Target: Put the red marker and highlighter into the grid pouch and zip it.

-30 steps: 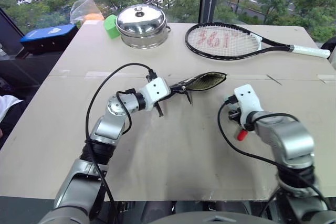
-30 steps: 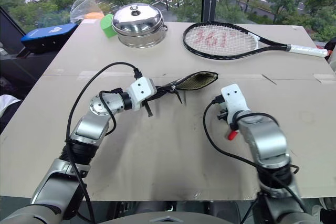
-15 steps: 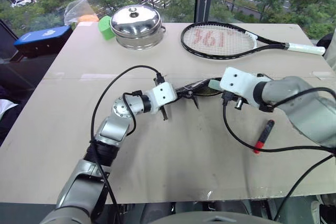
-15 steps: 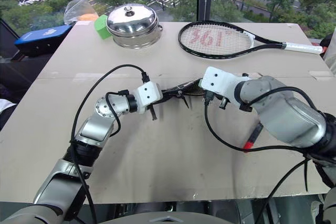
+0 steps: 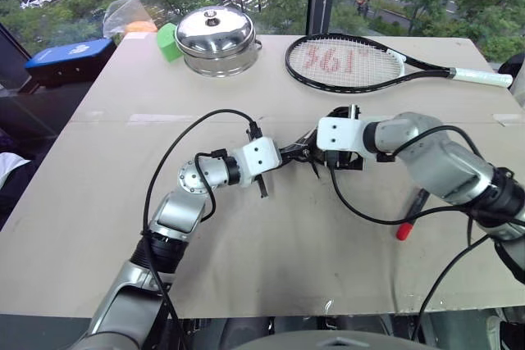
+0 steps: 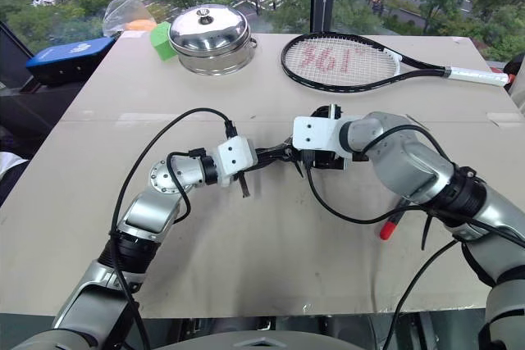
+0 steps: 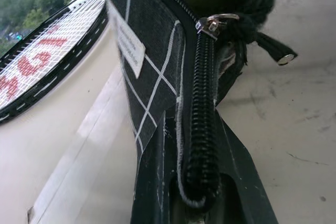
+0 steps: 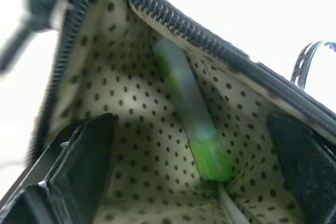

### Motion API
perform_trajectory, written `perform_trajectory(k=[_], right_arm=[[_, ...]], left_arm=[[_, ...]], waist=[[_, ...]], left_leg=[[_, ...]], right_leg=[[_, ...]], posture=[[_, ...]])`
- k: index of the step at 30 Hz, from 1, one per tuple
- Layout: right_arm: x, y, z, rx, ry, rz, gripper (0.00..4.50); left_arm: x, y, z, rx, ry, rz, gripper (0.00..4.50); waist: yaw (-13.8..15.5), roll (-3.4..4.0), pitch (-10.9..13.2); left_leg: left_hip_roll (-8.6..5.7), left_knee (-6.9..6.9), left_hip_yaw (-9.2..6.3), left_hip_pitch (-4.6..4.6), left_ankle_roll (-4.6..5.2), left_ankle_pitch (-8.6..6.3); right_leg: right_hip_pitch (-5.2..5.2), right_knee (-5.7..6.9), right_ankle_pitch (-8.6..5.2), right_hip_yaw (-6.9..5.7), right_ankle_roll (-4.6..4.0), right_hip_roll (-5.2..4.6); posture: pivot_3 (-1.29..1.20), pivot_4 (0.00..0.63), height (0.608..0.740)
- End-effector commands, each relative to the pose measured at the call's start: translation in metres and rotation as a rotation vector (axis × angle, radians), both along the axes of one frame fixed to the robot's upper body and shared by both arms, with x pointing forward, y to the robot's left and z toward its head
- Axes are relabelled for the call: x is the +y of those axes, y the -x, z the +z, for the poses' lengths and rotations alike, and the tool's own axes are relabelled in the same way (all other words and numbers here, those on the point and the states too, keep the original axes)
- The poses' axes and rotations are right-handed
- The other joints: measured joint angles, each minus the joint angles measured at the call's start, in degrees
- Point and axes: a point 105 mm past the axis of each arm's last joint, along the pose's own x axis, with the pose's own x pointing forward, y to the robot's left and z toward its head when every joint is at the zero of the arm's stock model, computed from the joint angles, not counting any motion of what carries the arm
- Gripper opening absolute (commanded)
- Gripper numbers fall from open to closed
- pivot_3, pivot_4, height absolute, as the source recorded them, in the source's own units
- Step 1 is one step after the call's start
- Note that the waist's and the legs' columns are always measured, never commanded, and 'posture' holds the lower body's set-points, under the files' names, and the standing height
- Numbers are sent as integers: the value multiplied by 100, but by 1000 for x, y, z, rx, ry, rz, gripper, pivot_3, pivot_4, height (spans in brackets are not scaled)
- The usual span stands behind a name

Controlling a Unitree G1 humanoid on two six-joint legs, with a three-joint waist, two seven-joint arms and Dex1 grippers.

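Left gripper clamped on pouch end, right gripper apart over highlighter inside; withdraw straight, then fetch marker at right.

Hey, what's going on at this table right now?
A two-armed robot is packing a grid pouch. The left gripper is shut on one end of it, holding it up with the zipper undone. The right gripper is at the pouch's mouth, fingers spread, and the highlighter lies loose inside on the dotted lining. The red marker is on the table beside the right arm, not yet packed.
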Motion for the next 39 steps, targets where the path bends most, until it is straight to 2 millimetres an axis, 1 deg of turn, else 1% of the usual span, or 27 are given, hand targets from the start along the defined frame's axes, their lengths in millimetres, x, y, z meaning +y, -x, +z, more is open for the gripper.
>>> perform_trajectory(k=[1, 3, 5, 7, 9, 11, 13, 16, 19, 20, 21, 22, 23, 25, 26, 27, 28, 30, 31, 32, 33, 34, 35, 36, 37, 38, 39], right_arm=[[-36, 32, 45, 84, -239, -172, 4461], [-52, 46, 44, 128, -314, -290, 4461], [-66, 54, 37, 130, -377, -399, 4461], [-82, 54, 22, 79, -487, -564, 4461], [-96, 55, -4, 15, -589, -809, 4461], [-102, 62, -27, -1, -622, -995, 4461], [-104, 68, -43, -7, -639, -1149, 4461], [-104, 75, -65, 26, -658, -1335, 4461], [-101, 82, -87, 98, -623, -1433, 4461], [-95, 85, -96, 154, -627, -1437, 4461], [-90, 88, -104, 200, -628, -1436, 4080], [-87, 90, -110, 231, -623, -1443, 3954], [-86, 94, -115, 254, -607, -1448, 3712], [-86, 100, -120, 267, -586, -1451, 2853], [-87, 101, -120, 266, -584, -1447, 2233], [-89, 102, -118, 253, -573, -1426, 1714], [-91, 103, -116, 243, -563, -1405, 1510], [-96, 100, -107, 202, -522, -1316, 513], [-96, 96, -95, 172, -499, -1216, 220], [-94, 93, -85, 150, -467, -1118, 210], [-93, 91, -79, 141, -443, -1054, 210], [-88, 86, -62, 99, -367, -906, 210], [-80, 82, -46, 59, -286, -741, 210], [-77, 81, -34, 34, -202, -635, 210], [-75, 77, -23, -15, -90, -521, 210], [-72, 74, -17, -45, -3, -435, 210], [-71, 70, -13, -60, 48, -387, 210]], left_arm=[[7, -5, 7, -22, 11, 36, 0], [8, -7, 7, -24, 10, 42, 0], [8, -9, 7, -26, 9, 47, 0], [9, -12, 7, -28, 8, 48, 0], [7, -14, 7, -29, 6, 42, 0], [5, -14, 7, -28, 5, 31, 0], [3, -14, 7, -28, 4, 19, 0], [1, -14, 7, -30, -1, 5, 0], [0, -14, 7, -32, -4, -6, 0], [-1, -13, 7, -32, -4, -8, 0], [-1, -13, 7, -32, -3, -10, 0], [-1, -12, 7, -32, -3, -10, 0], [-1, -12, 7, -32, -3, -11, 0], [0, -11, 7, -32, -1, -8, 0], [1, -10, 7, -31, 1, -4, 0], [1, -10, 6, -30, 3, -1, 0], [1, -9, 6, -28, 4, 1, 0], [1, -8, 5, -26, 7, 2, 0], [1, -8, 5, -25, 9, 2, 0], [1, -7, 5, -24, 10, 3, 0], [0, -7, 5, -24, 11, 3, 0], [0, -8, 5, -24, 11, 3, 0], [0, -8, 5, -24, 11, 4, 0], [0, -9, 5, -25, 9, 3, 0], [0, -9, 5, -28, 6, -1, 0], [-1, -9, 5, -30, 3, -5, 0], [-2, -9, 5, -32, 3, -9, 0]], waist=[[12, 0, 0], [9, -1, -2], [5, -16, -12], [1, -29, -20], [5, -28, -21], [1, -8, -25], [-13, 8, -19], [-16, -1, -25], [-14, 0, -25], [-13, 2, -24], [-13, 2, -24], [-15, 1, -25], [-17, -5, -29], [-2, -17, -36], [3, -18, -37], [6, -20, -39], [3, -23, -41], [1, -26, -43], [3, -22, -40], [-3, -20, -39], [-8, -15, -34], [-20, -5, -26], [-43, 7, -17], [-102, 32, 6], [-109, 28, 5], [-120, 23, 3], [-141, 29, 10]], left_leg=[[0, 1, -3, 1, 10, -6], [0, 2, -3, 5, 25, -15], [1, 1, -7, 9, 26, -16], [2, 0, -10, 13, 26, -16], [1, -2, -8, 12, 24, -15], [1, -1, -7, 10, 23, -14], [-4, 0, 4, 7, 20, -13], [-9, 3, 9, 12, 16, -10], [-11, 0, 7, 13, -7, 4], [-12, -1, 6, 12, -8, 4], [-13, -1, 8, 11, -8, 4], [-12, -1, 9, 10, -8, 4], [-12, -1, 10, 12, -8, 4], [-12, -2, 5, 13, -6, 3], [-11, -3, 2, 13, -4, 2], [-11, -3, 0, 13, 0, -1], [-10, -3, -1, 13, 2, -2], [-10, -3, -1, 12, 3, -2], [-9, -2, -1, 11, 3, -2], [-11, 0, 2, 9, 19, -11], [-12, 0, 3, 10, 21, -13], [-11, 4, 6, 9, 26, -15], [-12, 2, 9, 11, 29, -17], [-11, 8, 11, 13, 30, -18], [-14, 2, 10, 19, 34, -17], [-14, 2, 5, 21, 34, -17], [-13, 3, -10, 24, 33, -18]], right_leg=[[3, -1, 0, -4, -1, -3], [5, 0, 1, -4, -2, -7], [6, 2, 1, -7, -4, -9], [8, 4, 0, -10, -5, -8], [7, 8, 0, -7, -5, -8], [2, 12, 0, -3, -4, -5], [-4, 14, 0, 10, -3, -2], [-2, 13, -1, 19, -1, 3], [-3, 13, -1, 18, 0, 11], [-3, 11, -1, 17, 0, 11], [-3, 8, -2, 18, 0, 9], [-3, 6, -2, 20, 0, 8], [-2, 6, -2, 22, 0, 8], [0, 5, -3, 19, 0, 9], [0, 5, -3, 16, 0, 9], [1, 5, -3, 15, 0, 9], [2, 5, -3, 14, 0, 8], [2, 4, -3, 14, 0, 8], [2, 1, -3, 14, 0, 7], [3, -2, -3, 16, 0, 0], [3, -3, -4, 19, -1, -3], [2, -4, -4, 21, -2, -3], [2, -5, -15, 26, -21, -3], [2, -2, -15, 30, -22, -2], [-1, -4, -16, 39, -21, -5], [-1, -1, -16, 39, -21, 1], [4, -1, -17, 27, -22, 9]], posture=[[0, 150, 740], [0, 150, 740], [0, 150, 740], [0, 150, 740], [0, 150, 740], [0, 150, 740], [0, 150, 740], [0, 150, 740], [0, 150, 740], [0, 150, 740], [0, 150, 740], [0, 150, 740], [0, 150, 740], [0, 150, 740], [0, 150, 740], [0, 150, 740], [0, 150, 740], [0, 150, 740], [0, 150, 740], [0, 150, 740], [0, 150, 740], [0, 150, 740], [0, 150, 740], [0, 150, 740], [0, 150, 740], [0, 150, 740], [0, 150, 740]])
